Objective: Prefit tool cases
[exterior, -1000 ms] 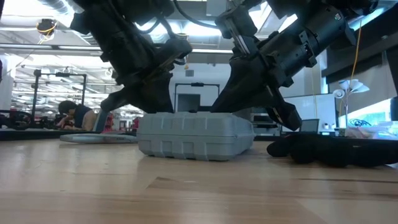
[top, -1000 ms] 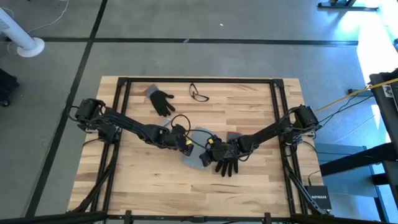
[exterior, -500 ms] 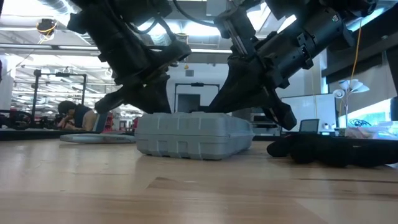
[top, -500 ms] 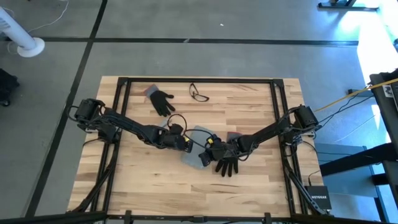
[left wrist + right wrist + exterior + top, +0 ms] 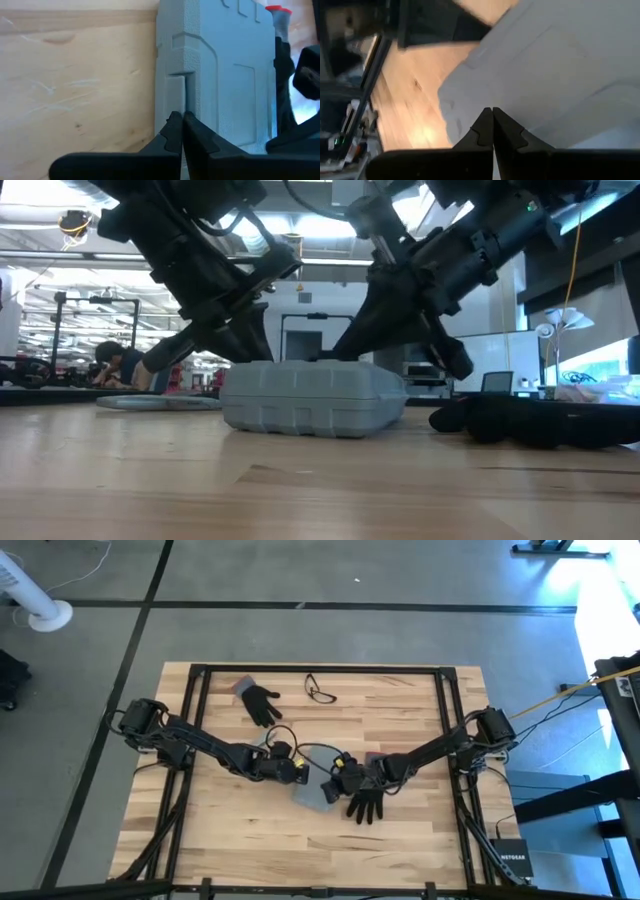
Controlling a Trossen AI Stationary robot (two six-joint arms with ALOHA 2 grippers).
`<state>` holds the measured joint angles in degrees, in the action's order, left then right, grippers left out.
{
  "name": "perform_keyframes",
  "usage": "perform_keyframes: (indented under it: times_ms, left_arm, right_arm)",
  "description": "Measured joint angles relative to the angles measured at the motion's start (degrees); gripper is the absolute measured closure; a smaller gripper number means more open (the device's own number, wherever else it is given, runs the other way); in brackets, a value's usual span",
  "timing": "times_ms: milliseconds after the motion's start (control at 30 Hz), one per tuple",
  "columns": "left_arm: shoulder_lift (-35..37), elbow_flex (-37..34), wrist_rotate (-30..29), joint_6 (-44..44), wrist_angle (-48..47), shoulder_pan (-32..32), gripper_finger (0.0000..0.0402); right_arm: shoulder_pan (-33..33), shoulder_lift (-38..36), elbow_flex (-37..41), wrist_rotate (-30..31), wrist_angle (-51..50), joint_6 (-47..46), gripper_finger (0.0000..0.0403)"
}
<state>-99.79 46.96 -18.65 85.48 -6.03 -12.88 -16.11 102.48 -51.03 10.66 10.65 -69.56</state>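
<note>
Case: flat blue-grey plastic tool case (image 5: 313, 397) lies lid-down-shut mid wooden surface (image 5: 300, 490), beside a black glove (image 5: 364, 805).
Left gripper (image 5: 181, 120): fingers pressed together, tip at the case's latch.
Right gripper (image 5: 492, 114): fingers together, empty, over the lid.
Progress: case looks closed; latching probably remains.

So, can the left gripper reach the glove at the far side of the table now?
Probably yes, though not at once: the left gripper is shut at the tool case, and bare wood lies between it and that glove.
</note>
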Motion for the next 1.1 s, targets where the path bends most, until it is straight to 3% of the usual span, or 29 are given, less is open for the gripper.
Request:
perform_keyframes:
  times_ms: [400,667,1100]
  left_arm:
    - [-0.31,0.0,0.3,1.31,2.24,0.32,0.0401]
    - [-2.03,-0.05,0.31,4.37,6.01,0.34,0.0401]
    - [-2.12,0.02,-0.44,6.05,5.52,0.85,0.0401]
  right_arm:
    - [2.62,0.57,0.01,3.62,-0.2,-3.26,0.0403]
    - [3.4,5.73,-0.1,2.23,10.44,-7.75,0.0403]
    - [2.44,6.95,-3.59,-0.96,4.02,-8.67,0.0403]
